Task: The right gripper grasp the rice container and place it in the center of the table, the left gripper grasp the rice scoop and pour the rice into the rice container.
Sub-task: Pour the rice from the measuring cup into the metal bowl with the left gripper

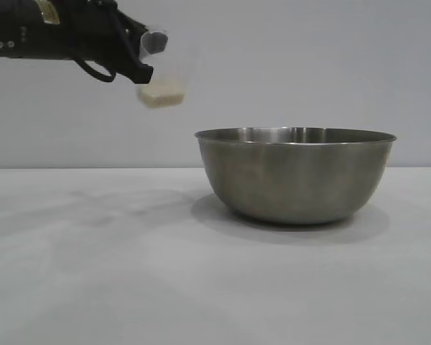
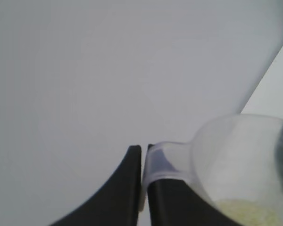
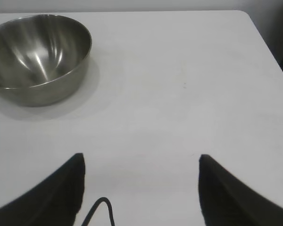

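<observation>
- Stainless steel rice container [image 1: 295,175] sits upright on the white table [image 1: 93,273], its mouth open upward and, as far as the right wrist view shows, with nothing in it; it looks set out to catch a pour.
- Left gripper [image 1: 145,61] hangs high in the air, up and to one side of the bowl's rim, not yet over it.
- Its fingers [image 2: 127,188] are pressed together on the loop handle of the rice scoop [image 1: 165,72]; in the left wrist view the clear handle strap is pinched between the two black prongs, with the cup body hanging just beyond the fingertips.
- Holding by the handle keeps the prongs clear of the cup mouth, so I judge a wrist roll alone could tip it.
- Rice [image 1: 160,96] lies as a pale layer in the low end of the cup, below the fingertips; none appears to be spilling.
- Right gripper [image 3: 140,188] hovers over bare table, well apart from the bowl, which lies ahead of its fingertips and off to one side.
- Its fingers [image 3: 66,188] are spread wide with only tabletop between them, holding and touching nothing; it seems simply out of the way.
- Next, I judge, the scoop must travel over the bowl before tipping.
</observation>
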`<act>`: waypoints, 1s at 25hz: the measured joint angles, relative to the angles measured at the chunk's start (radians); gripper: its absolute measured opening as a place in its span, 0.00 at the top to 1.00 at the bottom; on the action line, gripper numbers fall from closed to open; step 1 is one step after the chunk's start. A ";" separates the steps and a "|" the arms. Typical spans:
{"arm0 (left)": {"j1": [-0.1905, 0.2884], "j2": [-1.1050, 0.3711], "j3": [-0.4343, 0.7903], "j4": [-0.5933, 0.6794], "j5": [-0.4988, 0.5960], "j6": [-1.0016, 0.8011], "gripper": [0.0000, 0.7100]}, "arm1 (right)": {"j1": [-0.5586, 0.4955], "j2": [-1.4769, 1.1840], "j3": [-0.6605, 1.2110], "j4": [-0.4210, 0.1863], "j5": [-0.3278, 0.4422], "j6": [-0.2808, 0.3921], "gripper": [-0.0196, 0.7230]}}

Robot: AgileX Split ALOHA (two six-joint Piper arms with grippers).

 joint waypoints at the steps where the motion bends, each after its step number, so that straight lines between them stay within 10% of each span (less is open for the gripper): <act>1: -0.013 0.000 -0.015 0.026 0.021 0.026 1.00 | 0.000 0.000 0.000 0.000 0.000 0.000 0.35; 14: -0.110 0.033 -0.044 0.169 0.271 0.706 1.00 | 0.000 0.000 0.000 0.000 0.000 0.000 0.35; 25: -0.168 0.111 -0.045 0.156 0.268 1.390 1.00 | 0.000 0.000 0.000 0.000 0.000 0.000 0.35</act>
